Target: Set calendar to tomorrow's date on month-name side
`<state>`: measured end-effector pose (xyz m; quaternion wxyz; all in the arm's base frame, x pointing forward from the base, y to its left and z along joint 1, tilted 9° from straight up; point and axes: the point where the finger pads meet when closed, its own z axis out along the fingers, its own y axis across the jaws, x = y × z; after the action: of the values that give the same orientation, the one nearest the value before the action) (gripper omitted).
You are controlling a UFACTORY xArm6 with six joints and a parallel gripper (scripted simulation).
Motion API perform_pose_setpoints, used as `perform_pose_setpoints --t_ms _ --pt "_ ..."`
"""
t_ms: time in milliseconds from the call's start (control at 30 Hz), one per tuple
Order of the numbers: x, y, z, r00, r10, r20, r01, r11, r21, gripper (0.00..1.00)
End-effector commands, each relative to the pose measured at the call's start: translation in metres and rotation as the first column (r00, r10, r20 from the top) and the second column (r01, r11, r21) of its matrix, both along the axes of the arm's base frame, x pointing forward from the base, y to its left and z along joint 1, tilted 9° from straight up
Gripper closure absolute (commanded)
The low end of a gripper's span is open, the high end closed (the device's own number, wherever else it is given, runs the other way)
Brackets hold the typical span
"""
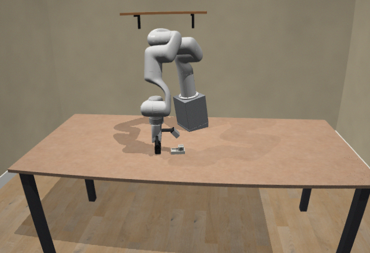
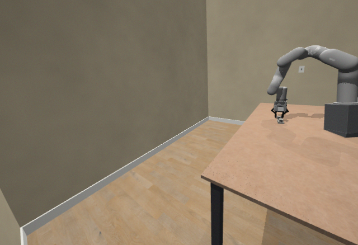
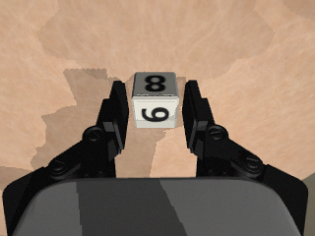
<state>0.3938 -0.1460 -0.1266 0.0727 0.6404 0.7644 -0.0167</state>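
Note:
My gripper (image 1: 157, 152) (image 2: 279, 116) (image 3: 155, 95) is partly open, low over the table left of the tray in the top view. Its fingers stand on either side of a loose cube (image 3: 155, 112), with a narrow gap on each side. The cube's bright face shows a sideways 6 or 9, its darker face an upright 8. The fingers hide this cube in the top view. The small pale tray (image 1: 176, 152) (image 2: 280, 122) lies on the table. Another cube (image 1: 180, 147) stands in the tray's right part, with a dark digit too small to read. The tray's left part holds no cube.
The table (image 1: 254, 166) (image 2: 288, 161) carries the arm's grey base block (image 1: 191, 114) (image 2: 337, 119) behind the tray. The wrist camera (image 1: 175, 133) sticks out to the right of the gripper, above the tray's left side. A shelf (image 1: 162, 13) hangs on the back wall.

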Motion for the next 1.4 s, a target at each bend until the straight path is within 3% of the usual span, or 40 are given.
perform_pose_setpoints --t_ms 0,1000,1033,1367 --pt "0.0012 -0.0002 0.0008 1.000 0.000 0.002 0.000 1.000 -0.001 0.53" --pt "0.0012 -0.0002 0.0008 1.000 0.000 0.002 0.000 1.000 -0.001 0.53" --pt "0.0012 -0.0002 0.0008 1.000 0.000 0.002 0.000 1.000 -0.001 0.73" --pt "0.0012 -0.0002 0.0008 1.000 0.000 0.002 0.000 1.000 -0.001 0.73"
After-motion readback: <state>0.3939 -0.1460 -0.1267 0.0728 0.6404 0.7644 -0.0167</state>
